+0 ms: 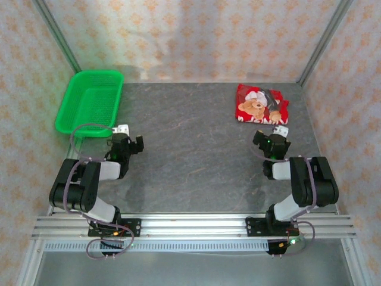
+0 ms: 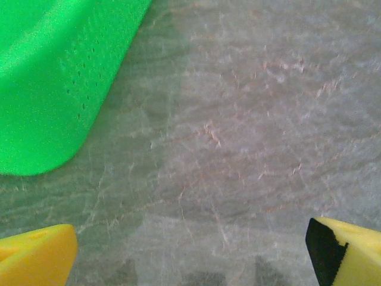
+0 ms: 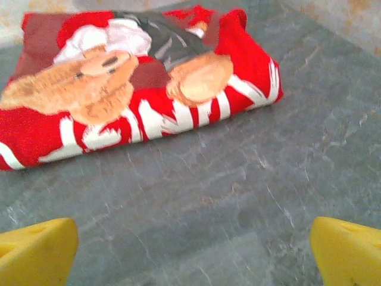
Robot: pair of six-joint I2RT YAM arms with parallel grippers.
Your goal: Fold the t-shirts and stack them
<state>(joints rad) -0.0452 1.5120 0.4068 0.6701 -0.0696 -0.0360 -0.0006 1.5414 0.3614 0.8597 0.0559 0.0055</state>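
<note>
The red t-shirt (image 1: 262, 103) lies at the far right of the table (image 1: 190, 161), bear print up. It is gathered into a rough rectangle with an uneven far edge. It looks loosely folded rather than squared, and I cannot tell how many layers it has.

The right gripper (image 1: 272, 140) hovers just on the near side of it. Its 2 yellow fingers (image 3: 41, 250) are spread wide apart, with nothing between them and bare table below. The left gripper (image 1: 126, 139) sits at the left, beside the near end of the green basket (image 1: 66, 113). Its jaws are just as wide apart and empty, and it is well apart from the shirt.

The step in hand appears to be the reach for the shirt. To do it well, the right arm should travel low and toward the far side, aiming at the near right corner, where the cloth bulges thickest. One finger should skim the table so it slips under every layer, because pinching only the top layer would probably pull the bundle open unevenly.

The left arm needs to cross to the right and take the near left corner. With 2 grips the cloth can be lifted taut and laid flat, not dragged. Only 1 shirt is visible, so any neat fold here would serve as the stack.
</note>
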